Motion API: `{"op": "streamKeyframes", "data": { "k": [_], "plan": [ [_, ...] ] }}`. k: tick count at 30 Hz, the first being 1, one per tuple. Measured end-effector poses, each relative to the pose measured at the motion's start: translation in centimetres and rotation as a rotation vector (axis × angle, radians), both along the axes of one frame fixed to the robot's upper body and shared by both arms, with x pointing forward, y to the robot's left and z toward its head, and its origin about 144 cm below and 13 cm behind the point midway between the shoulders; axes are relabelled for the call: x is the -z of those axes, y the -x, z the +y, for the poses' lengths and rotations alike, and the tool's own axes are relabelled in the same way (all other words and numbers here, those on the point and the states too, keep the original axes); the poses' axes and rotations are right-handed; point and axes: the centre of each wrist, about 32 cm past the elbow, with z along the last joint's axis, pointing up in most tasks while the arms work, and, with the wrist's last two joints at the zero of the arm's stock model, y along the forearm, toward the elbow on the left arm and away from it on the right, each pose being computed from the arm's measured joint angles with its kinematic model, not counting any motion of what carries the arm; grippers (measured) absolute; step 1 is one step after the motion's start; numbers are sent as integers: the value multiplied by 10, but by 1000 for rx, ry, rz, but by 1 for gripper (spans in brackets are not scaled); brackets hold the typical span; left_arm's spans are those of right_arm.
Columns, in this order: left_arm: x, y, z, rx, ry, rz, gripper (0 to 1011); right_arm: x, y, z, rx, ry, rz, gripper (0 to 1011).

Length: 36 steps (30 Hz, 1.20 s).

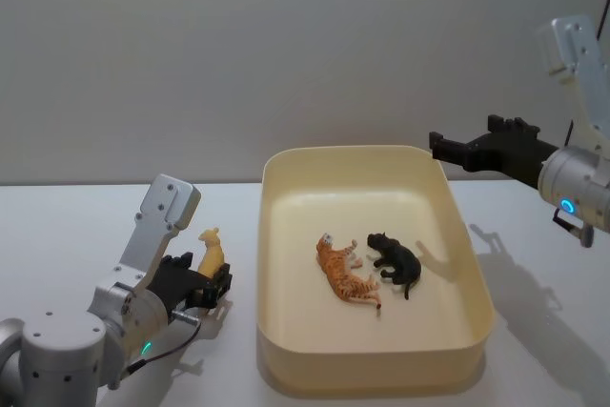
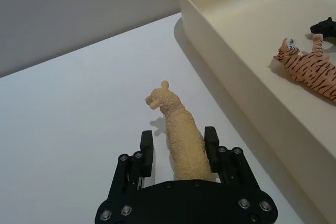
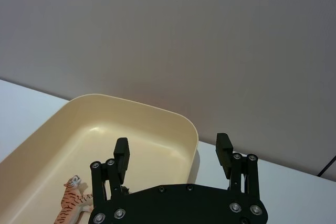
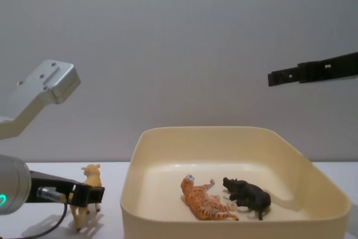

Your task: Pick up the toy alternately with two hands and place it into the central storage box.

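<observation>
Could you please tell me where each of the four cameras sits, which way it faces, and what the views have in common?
Head: high up, looking down at the storage box; the left gripper and right gripper show.
Chest: low, looking across the table; the box wall and both arms show.
Left wrist: behind the left gripper, which straddles the yellow alpaca toy.
Right wrist: behind the open right gripper, above the box's right rim.
Shared: every view shows the box and the tiger.

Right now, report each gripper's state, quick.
Left gripper: open around the yellow llama figure on the table, one finger touching it, not yet clamped.
Right gripper: open, empty, raised above the storage box right edge.
</observation>
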Motion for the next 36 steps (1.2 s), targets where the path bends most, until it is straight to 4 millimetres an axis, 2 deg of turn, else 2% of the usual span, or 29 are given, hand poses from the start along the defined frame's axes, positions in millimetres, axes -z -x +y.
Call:
{"op": "streamKeyframes", "data": {
  "k": [1,2,3,6,9,17,36],
  "plan": [
    [0,0,0,0,0,0,588,0,0,0,0,0,0,1003],
    [0,0,0,0,0,0,516,0,0,0,0,0,0,1003],
    [0,0,0,0,0,0,516,0,0,0,0,0,0,1003],
    [0,0,0,1,0,0,392,0,0,0,0,0,0,1003],
    [0,0,0,2,-1,-1,339,0,0,0,0,0,0,1003],
    [-10,0,1,16,-6,-38,339,0,0,0,0,0,0,1003],
    [-65,-9,-2,147,-9,-168,339,0,0,0,0,0,0,1003]
  ]
}}
